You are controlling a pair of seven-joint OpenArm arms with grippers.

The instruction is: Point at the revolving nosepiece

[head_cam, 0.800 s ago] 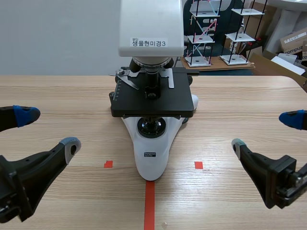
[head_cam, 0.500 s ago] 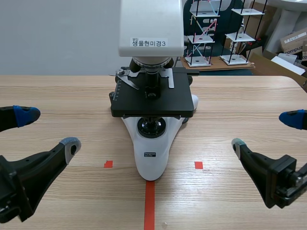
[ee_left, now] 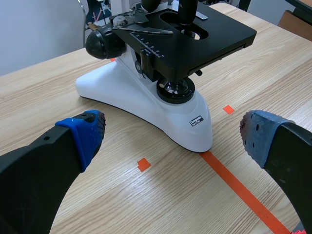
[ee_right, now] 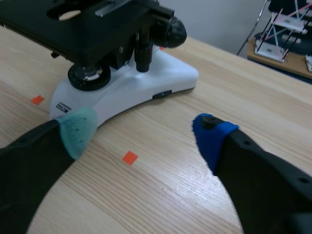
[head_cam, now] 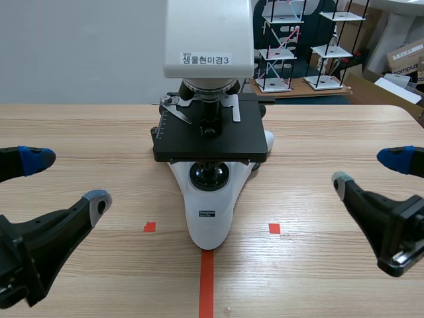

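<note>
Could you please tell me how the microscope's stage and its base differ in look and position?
The stage is black, while the base is white. The stage is a flat, straight-edged plate; the base is rounded and tapers toward the robot. The stage is held up above the table, whereas the base rests directly on it. Both are parts of the same microscope, one stacked over the other.

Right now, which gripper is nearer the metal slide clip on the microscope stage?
Left. The left gripper sits nearer the robot, on the same side as the slide clip; the right gripper sits across the stage.
</note>
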